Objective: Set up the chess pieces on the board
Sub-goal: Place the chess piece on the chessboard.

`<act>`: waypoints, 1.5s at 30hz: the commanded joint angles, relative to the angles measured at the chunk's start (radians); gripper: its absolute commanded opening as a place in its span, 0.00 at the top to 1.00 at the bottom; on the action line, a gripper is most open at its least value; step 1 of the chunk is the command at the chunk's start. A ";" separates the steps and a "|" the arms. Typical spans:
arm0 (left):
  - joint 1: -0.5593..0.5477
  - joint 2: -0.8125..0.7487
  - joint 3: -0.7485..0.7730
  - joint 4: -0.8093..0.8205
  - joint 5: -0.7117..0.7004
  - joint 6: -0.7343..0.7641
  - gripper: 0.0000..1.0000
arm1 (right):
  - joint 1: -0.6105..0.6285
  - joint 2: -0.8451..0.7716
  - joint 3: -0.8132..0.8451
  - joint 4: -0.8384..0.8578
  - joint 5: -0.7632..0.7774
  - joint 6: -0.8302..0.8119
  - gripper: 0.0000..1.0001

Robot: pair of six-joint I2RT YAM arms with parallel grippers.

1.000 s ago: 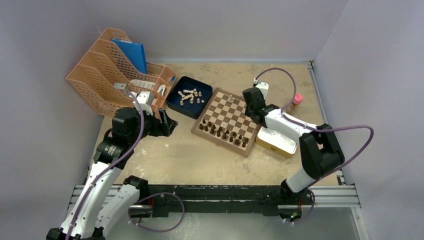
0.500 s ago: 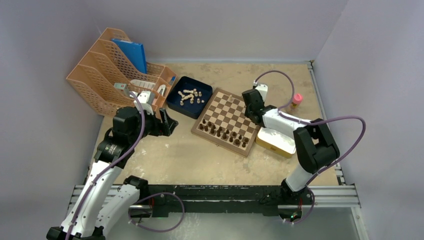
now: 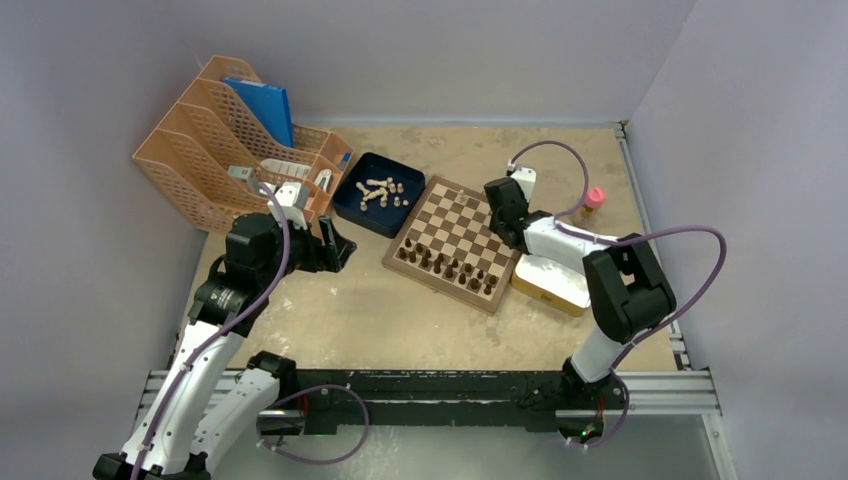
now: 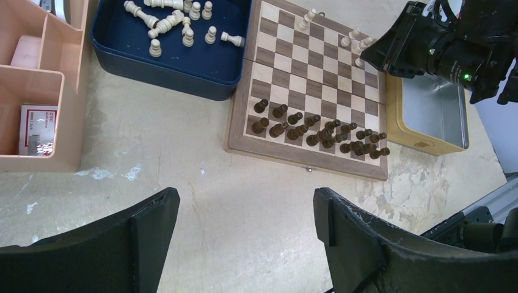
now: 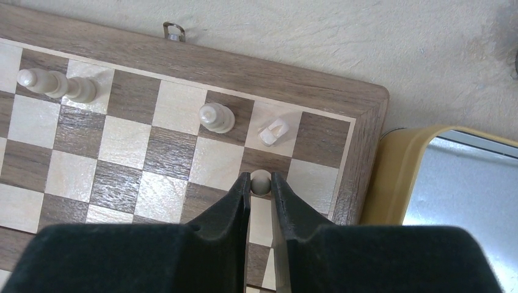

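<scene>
The board [image 3: 452, 222] lies at mid-table, with dark pieces [image 3: 450, 268] in two rows on its near side. My right gripper [image 5: 260, 182] is shut on a small beige pawn [image 5: 261, 179] that hangs over a dark square near the board's far right corner. Close by on the board [image 5: 256, 67] stand a light pawn [image 5: 215, 117] and a rook [image 5: 273, 132], and a taller light piece [image 5: 56, 84] stands further left. More light pieces [image 4: 168, 21] lie loose in the blue tray [image 4: 165, 82]. My left gripper [image 4: 244, 207] hangs open over bare table, left of the board.
Orange file racks [image 3: 235, 150] stand at the far left behind the blue tray [image 3: 352, 210]. A yellow-rimmed tin [image 3: 550, 283] touches the board's right side. A pink-capped bottle [image 3: 594, 203] stands further right, and the right arm's cable arcs above it.
The right arm's elbow has swung left and the gripper has shifted slightly over the board's far right corner. The left arm has not moved.
</scene>
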 commanded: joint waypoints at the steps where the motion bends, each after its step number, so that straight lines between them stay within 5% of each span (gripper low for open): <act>1: -0.005 -0.001 0.007 0.044 0.001 0.018 0.19 | -0.006 0.018 0.005 0.017 0.022 0.004 0.81; 45: -0.005 -0.011 0.005 0.044 -0.002 0.012 0.19 | -0.006 0.001 0.052 -0.024 0.003 -0.015 0.69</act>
